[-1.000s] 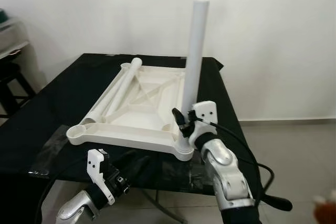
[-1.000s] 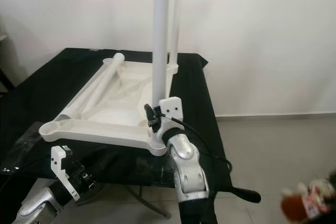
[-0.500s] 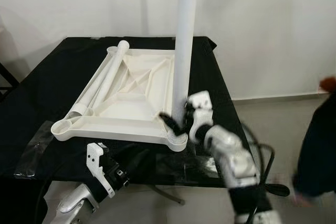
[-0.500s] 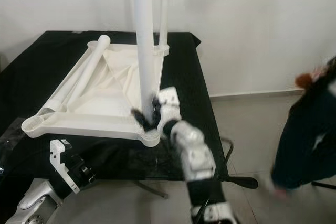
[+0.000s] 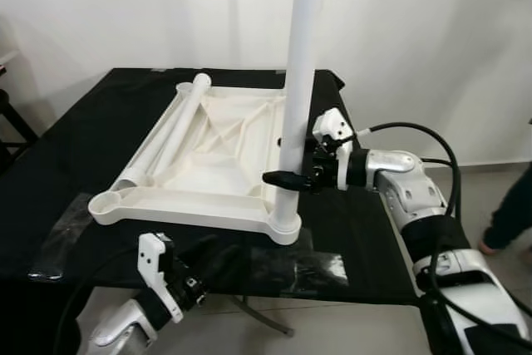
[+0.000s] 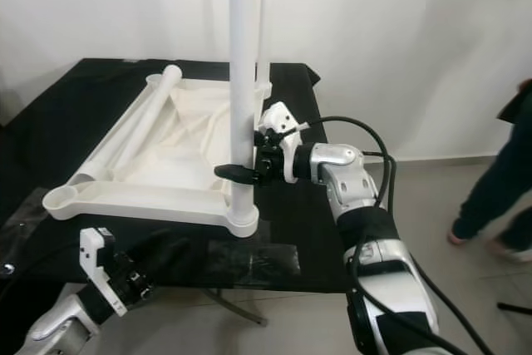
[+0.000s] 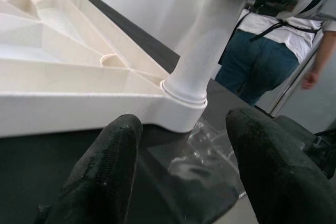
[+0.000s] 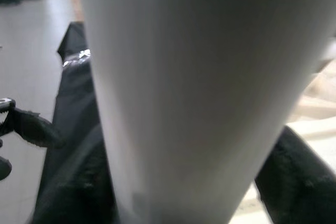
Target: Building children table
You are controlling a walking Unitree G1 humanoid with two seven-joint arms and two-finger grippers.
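Note:
A white children's table top (image 5: 169, 210) lies upside down on the black table (image 5: 83, 147). One white leg (image 5: 299, 56) stands upright in its near right corner socket. A second leg (image 6: 263, 6) stands at the far right corner. Two loose legs lie along the top's left side. My right gripper (image 5: 287, 179) reaches in from the right and is shut on the near upright leg (image 8: 199, 77), a little above its base. My left gripper (image 7: 184, 121) hangs below the table's front edge (image 5: 187, 284), open and holding nothing, facing that corner socket.
Crumpled clear plastic wrap (image 5: 299, 263) lies on the black table in front of the near right corner, and more (image 5: 62, 226) lies at the front left. A person in jeans (image 6: 499, 180) stands on the floor to the right. A white wall is behind.
My right arm has swung out to the right and now grips the upright leg from the side, higher than before. The camera view shifted. A person has stepped in at the right.

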